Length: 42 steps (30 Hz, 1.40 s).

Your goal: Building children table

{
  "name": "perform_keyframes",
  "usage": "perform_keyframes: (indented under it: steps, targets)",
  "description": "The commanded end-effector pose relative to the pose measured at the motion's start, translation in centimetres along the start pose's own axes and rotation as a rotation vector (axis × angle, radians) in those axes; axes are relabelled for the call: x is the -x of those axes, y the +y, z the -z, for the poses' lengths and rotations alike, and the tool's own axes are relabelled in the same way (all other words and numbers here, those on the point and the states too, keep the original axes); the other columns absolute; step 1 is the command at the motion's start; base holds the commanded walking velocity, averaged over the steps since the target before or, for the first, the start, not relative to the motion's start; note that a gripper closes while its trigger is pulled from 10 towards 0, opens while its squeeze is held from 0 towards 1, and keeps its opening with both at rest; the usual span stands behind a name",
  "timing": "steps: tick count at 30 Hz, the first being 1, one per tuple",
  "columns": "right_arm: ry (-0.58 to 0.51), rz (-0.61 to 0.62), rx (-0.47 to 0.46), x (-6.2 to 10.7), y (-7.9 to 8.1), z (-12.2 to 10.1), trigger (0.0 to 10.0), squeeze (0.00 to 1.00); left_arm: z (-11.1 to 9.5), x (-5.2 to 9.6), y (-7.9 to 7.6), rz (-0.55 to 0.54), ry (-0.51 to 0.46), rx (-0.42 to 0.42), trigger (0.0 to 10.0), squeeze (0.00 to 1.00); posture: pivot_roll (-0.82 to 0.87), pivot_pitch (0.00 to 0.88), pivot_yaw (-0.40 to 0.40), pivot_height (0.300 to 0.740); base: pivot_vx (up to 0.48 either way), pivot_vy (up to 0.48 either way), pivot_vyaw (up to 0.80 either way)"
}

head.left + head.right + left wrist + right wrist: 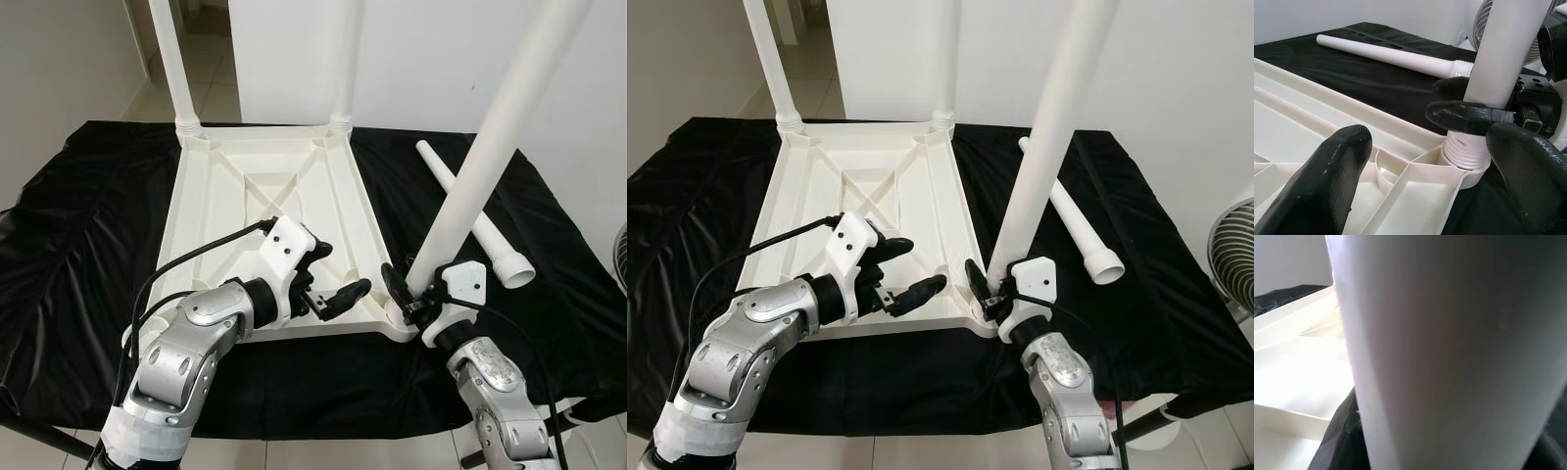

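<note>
Plainly, step in hand: the third table leg (470, 171) stands tilted in the near right corner socket (1463, 155) of the upturned white tabletop (245, 211), its thread partly showing above the socket.
Right gripper (408, 291): clamped around that leg just above the socket.
Left gripper (333, 290): fingers apart, hovering over the near edge of the tabletop, close beside the leg but holding nothing.
Risk: the leg leans, so turning it from here may cross the thread or jam it; the tabletop has nothing pinning it and may slide on the cloth or twist with the leg.
Remaining: a fourth leg (470, 211) lies loose beside the tabletop, on the robot's right.
Surface: a black cloth (88, 245), wrinkled, likely slippery.
Room: white walls, pale tiled floor (211, 88), a fan (1232, 257) at the right edge.
</note>
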State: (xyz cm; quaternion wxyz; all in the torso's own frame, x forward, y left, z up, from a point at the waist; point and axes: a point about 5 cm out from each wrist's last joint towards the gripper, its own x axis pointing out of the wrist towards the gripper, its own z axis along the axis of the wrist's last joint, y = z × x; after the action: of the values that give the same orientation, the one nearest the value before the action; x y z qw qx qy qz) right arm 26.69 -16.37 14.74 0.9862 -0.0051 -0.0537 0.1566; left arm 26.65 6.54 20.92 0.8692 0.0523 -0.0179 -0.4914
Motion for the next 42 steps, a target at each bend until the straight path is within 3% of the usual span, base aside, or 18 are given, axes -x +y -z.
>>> perform_keyframes:
  steps: [1,8,11,21,27,33,36,42]
  targets:
    - [0.249,0.087,-0.075,1.6,-0.9,4.6,10.0,0.00,0.1,0.0,0.2,-0.056,0.012,0.007,10.0,0.00,-0.03,0.103,0.042,0.740,0.000,0.000,0.00]
    - [0.236,0.090,-0.034,1.2,-1.0,4.2,10.0,0.00,0.1,-0.1,0.1,-0.051,0.011,0.007,10.0,0.00,-0.03,0.100,0.039,0.740,0.000,0.000,0.00]
    - [0.192,0.069,0.008,1.4,-0.1,3.7,10.0,0.00,0.1,0.0,0.1,-0.056,0.010,0.006,10.0,0.00,-0.03,0.100,0.036,0.740,0.000,0.000,0.00]
    - [0.183,0.087,0.001,2.0,0.6,4.0,10.0,0.00,0.1,0.0,0.1,-0.061,0.008,0.010,10.0,0.00,-0.03,0.102,0.036,0.740,0.000,0.000,0.00]
    - [0.158,0.246,0.006,1.5,0.1,3.5,10.0,0.00,0.1,-0.1,0.1,-0.059,0.006,0.009,10.0,0.00,-0.02,0.102,0.034,0.740,0.000,0.000,0.00]
    - [0.130,0.302,0.006,1.4,0.7,3.4,10.0,0.00,0.0,-0.1,0.2,-0.062,0.005,0.006,10.0,0.00,-0.02,0.100,0.030,0.740,0.000,0.000,0.00]
    - [0.110,0.427,-0.010,1.1,0.8,3.5,10.0,0.00,0.0,0.0,0.1,-0.067,0.003,0.008,10.0,0.00,-0.02,0.100,0.031,0.740,0.000,0.000,0.00]
    - [0.099,0.547,0.000,0.3,0.6,3.1,10.0,0.00,-0.1,0.0,0.2,-0.068,0.000,0.008,10.0,0.00,-0.01,0.101,0.028,0.740,0.000,0.000,0.00]
